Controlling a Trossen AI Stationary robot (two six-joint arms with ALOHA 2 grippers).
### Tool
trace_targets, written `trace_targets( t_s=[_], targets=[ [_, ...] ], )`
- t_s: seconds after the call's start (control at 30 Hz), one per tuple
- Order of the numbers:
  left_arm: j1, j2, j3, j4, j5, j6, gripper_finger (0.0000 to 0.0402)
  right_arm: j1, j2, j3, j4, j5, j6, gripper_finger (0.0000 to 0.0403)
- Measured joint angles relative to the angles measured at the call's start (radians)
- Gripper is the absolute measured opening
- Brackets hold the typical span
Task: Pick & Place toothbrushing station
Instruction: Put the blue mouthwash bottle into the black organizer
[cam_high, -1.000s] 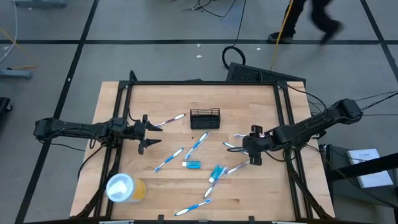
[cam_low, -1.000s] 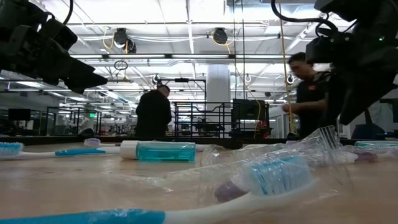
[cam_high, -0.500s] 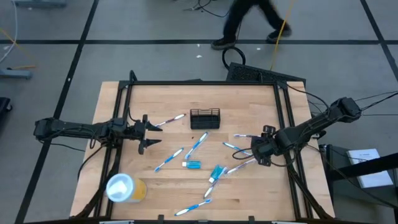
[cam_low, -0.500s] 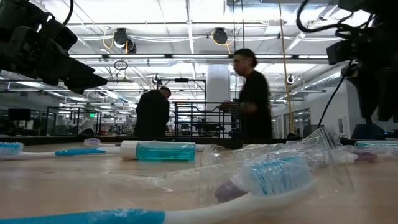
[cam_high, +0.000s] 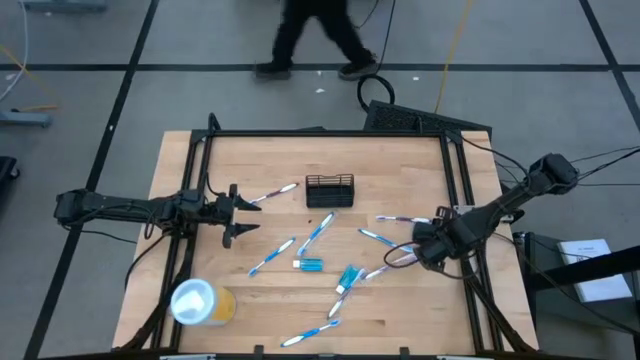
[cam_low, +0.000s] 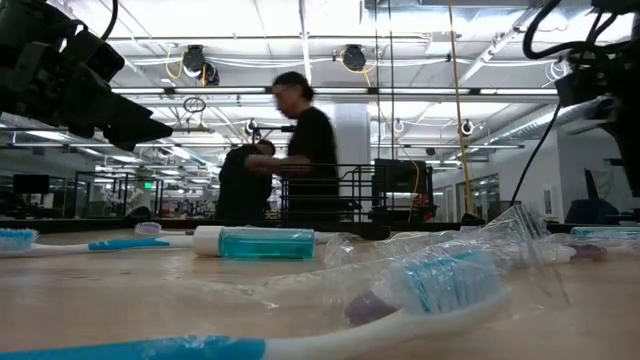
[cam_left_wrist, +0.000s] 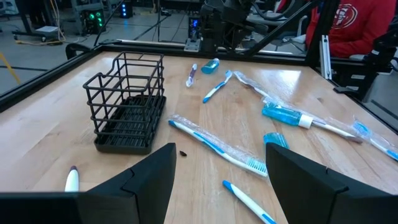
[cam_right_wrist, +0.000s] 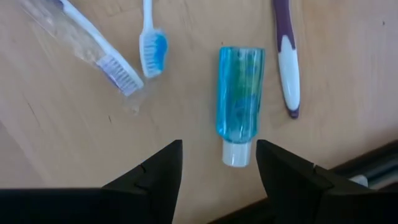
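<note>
The black wire-mesh holder (cam_high: 329, 190) stands upright on its base on the wooden table, at the far middle. It also shows in the left wrist view (cam_left_wrist: 124, 102), and nothing is in it. My left gripper (cam_high: 245, 215) is open and empty, left of the holder and level over the table, with its fingers pointing toward the holder (cam_left_wrist: 221, 180). My right gripper (cam_high: 428, 248) is open and empty near the table's right edge. It points down over a small blue bottle with a white cap (cam_right_wrist: 239, 102), which lies flat on the table between toothbrushes.
Several toothbrushes, some in clear wrap (cam_high: 320, 232), and a blue tube (cam_high: 310, 264) lie scattered across the table's middle and right. A yellow cup with a white lid (cam_high: 200, 300) lies at the near left. Black rails (cam_high: 462, 200) run along the table's sides. A person (cam_high: 310, 35) walks beyond the far edge.
My right gripper has moved toward the table's right edge and slightly toward the near edge, staying open. My left arm has kept still. The person behind the table has walked toward the left.
</note>
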Motion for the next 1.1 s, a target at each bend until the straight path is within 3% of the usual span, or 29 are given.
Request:
trace_targets(
  t_s=[0.17,0.5,1.1],
  targets=[
    [0.0,0.0,0.0,0.0,0.0,0.0,0.0253,0.031,0.0,0.0,-0.025,-0.024,0.056,0.0145],
    [0.0,0.0,0.0,0.001,-0.027,0.0,0.0253,0.035,0.0,0.0,-0.028,-0.1,0.081,0.0007],
    [0.0,0.0,0.0,0.0,-0.027,-0.001,0.0253,0.035,0.0,-0.072,-0.026,-0.202,0.139,0.0]
  ],
)
